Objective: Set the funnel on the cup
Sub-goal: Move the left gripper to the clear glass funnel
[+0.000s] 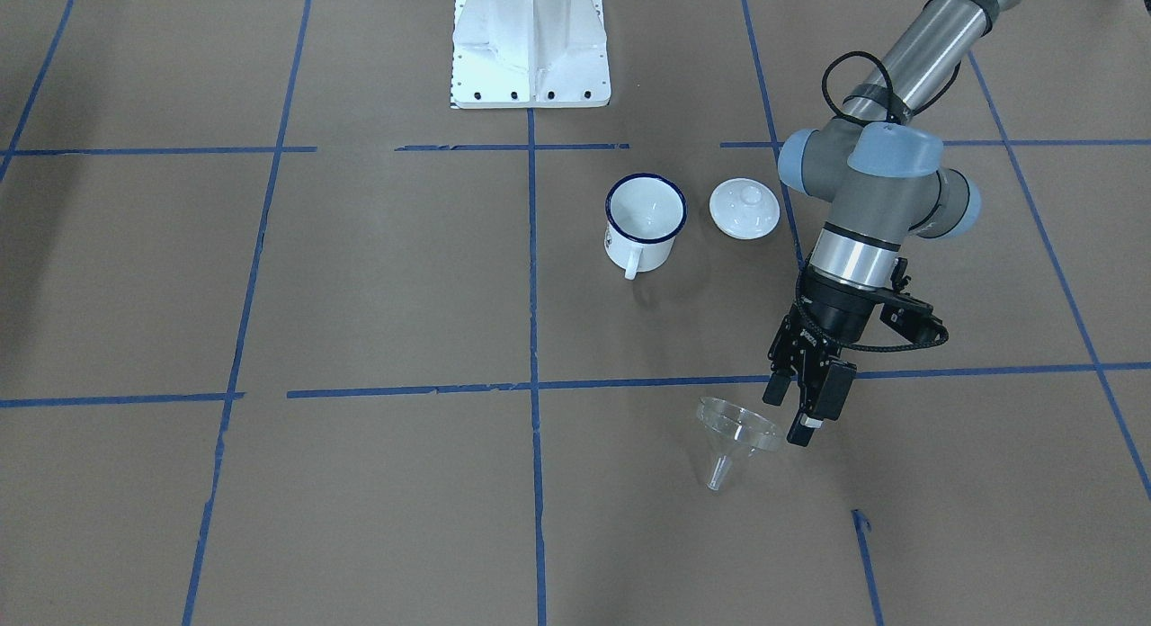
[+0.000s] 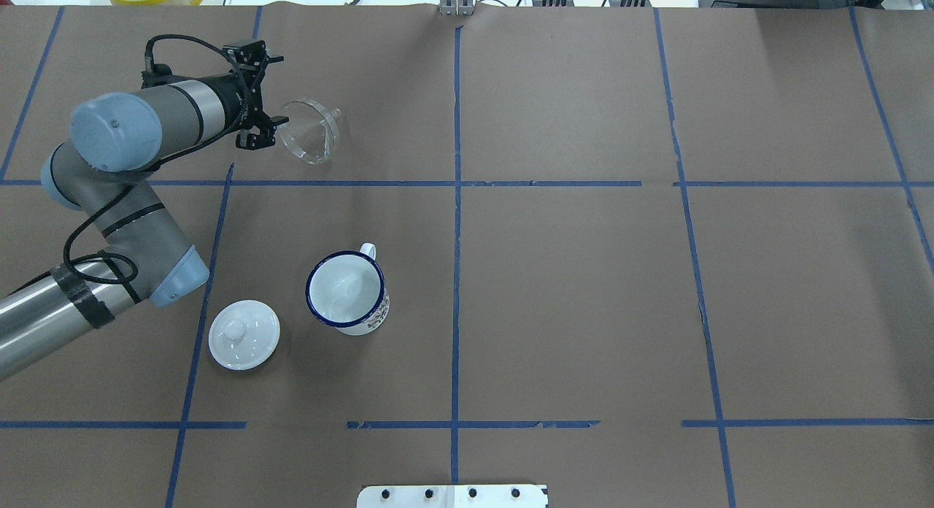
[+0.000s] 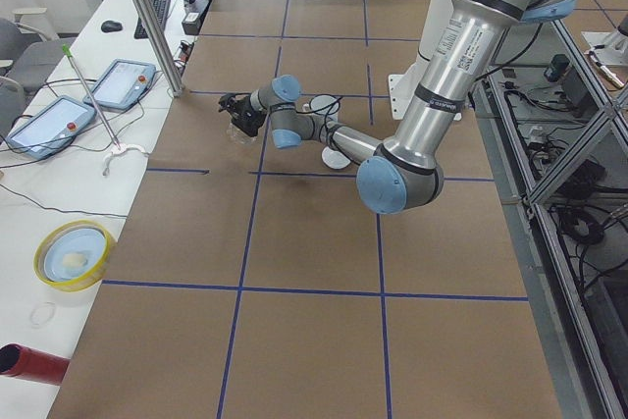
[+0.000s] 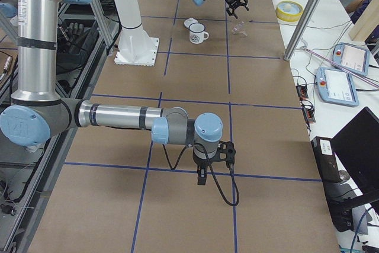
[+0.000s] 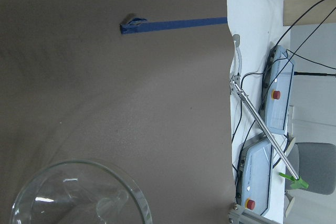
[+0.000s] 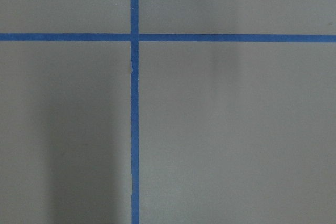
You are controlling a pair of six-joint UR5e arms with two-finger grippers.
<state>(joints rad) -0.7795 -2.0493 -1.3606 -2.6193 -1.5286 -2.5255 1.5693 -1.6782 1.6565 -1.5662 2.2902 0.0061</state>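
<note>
We see a clear funnel (image 1: 733, 435), a white mug (image 1: 643, 232) with a dark blue rim, a white lid (image 1: 745, 209), and blue tape (image 1: 532, 275) gridding brown paper (image 1: 378, 275).

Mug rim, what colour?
Dark blue, on the white enamel mug; shows best in the overhead exterior view.

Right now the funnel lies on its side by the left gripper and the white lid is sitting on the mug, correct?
One thing is wrong: the lid is not on the mug; it lies on the table beside it, as the overhead exterior view shows. The funnel does lie on its side by the left gripper.
</note>
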